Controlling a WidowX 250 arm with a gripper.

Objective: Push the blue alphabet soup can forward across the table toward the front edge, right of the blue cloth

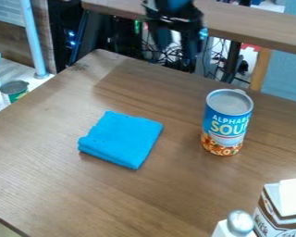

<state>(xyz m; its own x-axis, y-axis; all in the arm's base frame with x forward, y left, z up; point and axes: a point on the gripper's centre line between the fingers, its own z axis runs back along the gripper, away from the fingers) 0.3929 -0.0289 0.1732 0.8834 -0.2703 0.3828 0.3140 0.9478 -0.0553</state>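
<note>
The gripper (175, 56) hangs with fingers apart by the wood-grained worktop's (70, 185) far edge; a squarish folded blue cloth (122, 139) lies near an upright cylindrical soup can (227, 122).

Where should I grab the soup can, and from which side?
I'd bring the gripper down from above and pinch the soup can across its upper wall, if the fingers span it: the can stands upright, straight-sided, with its lid uncovered.

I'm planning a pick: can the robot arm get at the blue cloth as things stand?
Probably yes: nothing seems to stand between the gripper and the folded cloth, and the soup can is off to one side.
</note>
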